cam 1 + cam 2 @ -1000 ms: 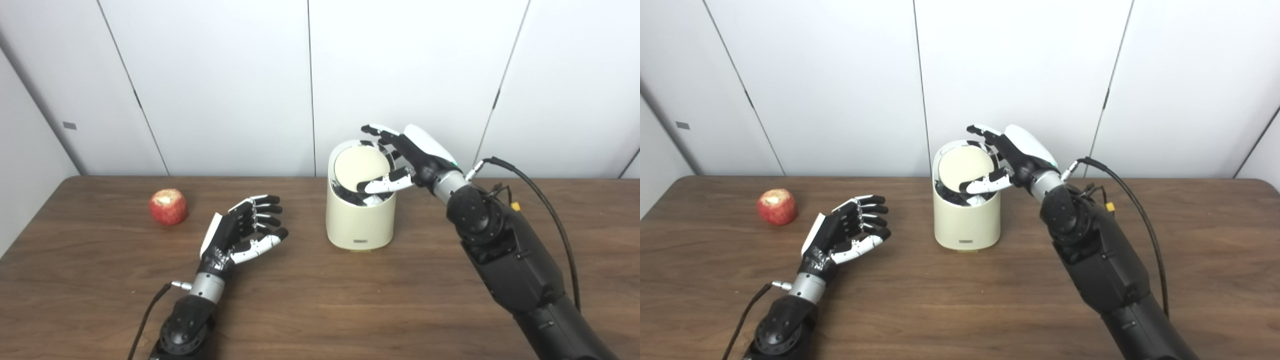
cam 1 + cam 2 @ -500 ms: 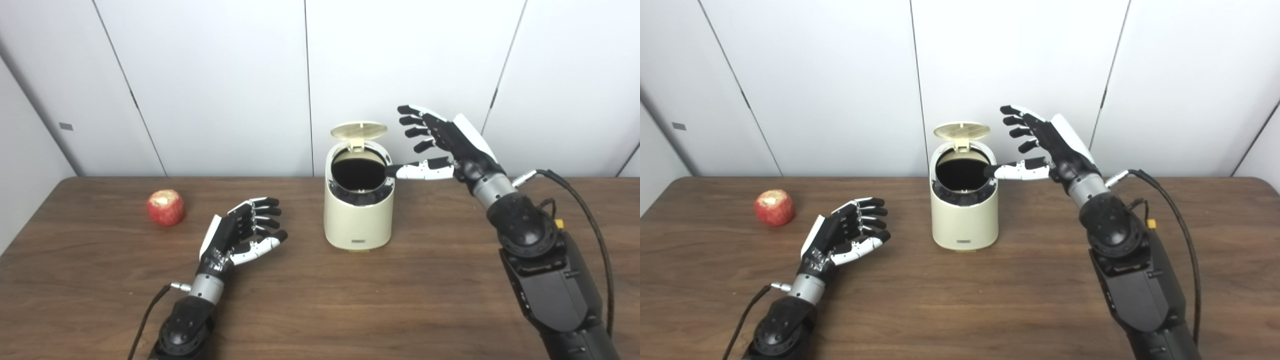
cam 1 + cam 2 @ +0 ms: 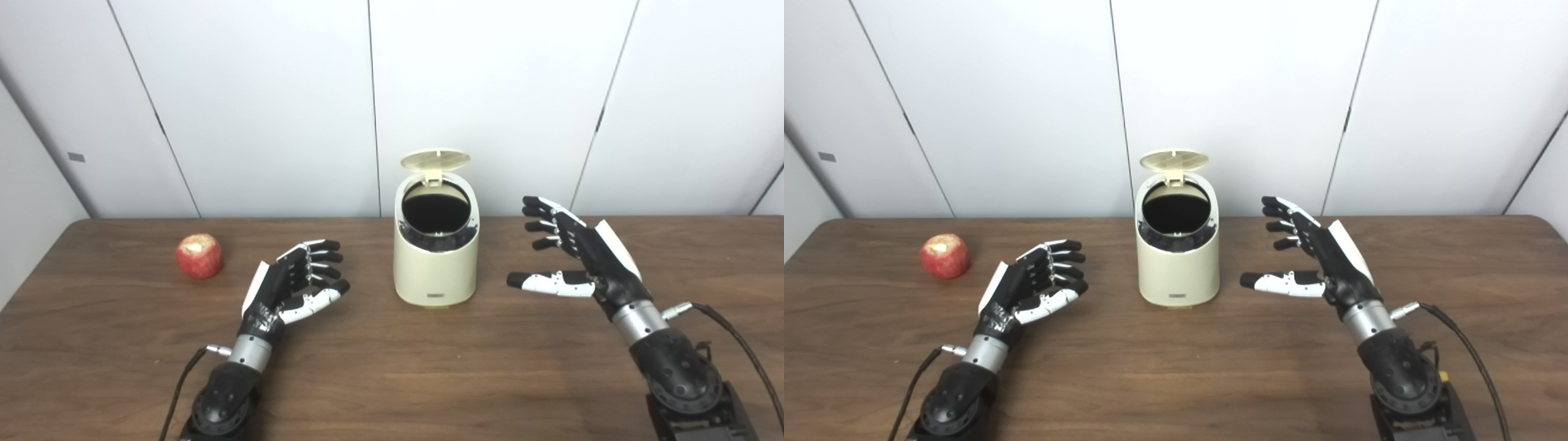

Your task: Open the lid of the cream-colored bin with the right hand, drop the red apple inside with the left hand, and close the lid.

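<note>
1. On the wooden tabletop, just beyond the tips of your right hand, stands the cream-colored bin. Its round lid is tipped up on the rear hinge and the dark mouth faces you, so the opening step looks finished.

2. Your right hand holds nothing. Its fingers are spread and released, the thumb pointing toward the bin wall but apart from it. Hovering there beside the bin, it leaves the mouth unobstructed and is near enough to reach the lid when closing time comes.

3. Your left hand is also empty, palm turned inward, its fingers loosely curled and released, low over the tabletop. It sits between the apple and the bin, a sensible waiting spot for the pick.

4. The red apple rests on the tabletop, off to the outer side of your left fingers and a little farther from you, well apart from the bin. A pale patch shows on its top; it looks bitten or peeled there.

5. Judging from this, the apple grasp is next: swing the left hand outward, close around the fruit's red flanks, then carry it over the open mouth. The lid stands upright behind the opening, so come in from the front or from above to avoid knocking it shut.
</note>
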Controlling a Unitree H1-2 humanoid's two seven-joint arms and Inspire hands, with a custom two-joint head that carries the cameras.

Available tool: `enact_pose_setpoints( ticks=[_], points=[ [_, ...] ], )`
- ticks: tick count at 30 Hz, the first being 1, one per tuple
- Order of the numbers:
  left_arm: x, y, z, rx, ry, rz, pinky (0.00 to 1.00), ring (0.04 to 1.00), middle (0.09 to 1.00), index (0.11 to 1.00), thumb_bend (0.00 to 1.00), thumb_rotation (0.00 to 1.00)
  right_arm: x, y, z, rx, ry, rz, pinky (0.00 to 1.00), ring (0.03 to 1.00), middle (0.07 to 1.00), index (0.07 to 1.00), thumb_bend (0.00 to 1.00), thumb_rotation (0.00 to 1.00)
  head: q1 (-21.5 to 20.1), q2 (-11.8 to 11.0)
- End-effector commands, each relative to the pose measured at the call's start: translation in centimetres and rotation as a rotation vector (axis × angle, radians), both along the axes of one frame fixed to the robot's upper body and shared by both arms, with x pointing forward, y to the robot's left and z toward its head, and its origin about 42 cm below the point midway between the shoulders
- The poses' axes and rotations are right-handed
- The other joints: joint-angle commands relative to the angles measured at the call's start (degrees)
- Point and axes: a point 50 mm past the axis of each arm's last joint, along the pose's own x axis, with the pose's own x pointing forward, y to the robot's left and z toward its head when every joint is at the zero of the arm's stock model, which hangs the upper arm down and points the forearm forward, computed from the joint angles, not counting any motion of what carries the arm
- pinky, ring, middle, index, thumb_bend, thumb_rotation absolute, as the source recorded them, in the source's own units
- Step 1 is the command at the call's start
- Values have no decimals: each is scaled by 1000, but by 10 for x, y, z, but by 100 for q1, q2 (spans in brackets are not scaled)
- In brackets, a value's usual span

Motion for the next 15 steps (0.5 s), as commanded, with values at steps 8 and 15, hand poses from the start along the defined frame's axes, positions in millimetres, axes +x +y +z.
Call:
enact_pose_setpoints(
  ticks=[8, 15],
  points=[
    [4, 4, 17, 9, -79, 0, 480, 606, 689, 733, 691, 188, -7, 0, -4, 23, -80, -10, 671, 803, 869, 890, 780, 190, 50, -15],
    [0, 18, 27, 43, -151, 33, 503, 603, 690, 734, 666, 113, -14, -1, -11, 28, -65, -15, 695, 823, 871, 889, 764, 179, 444, -77]
  ],
)
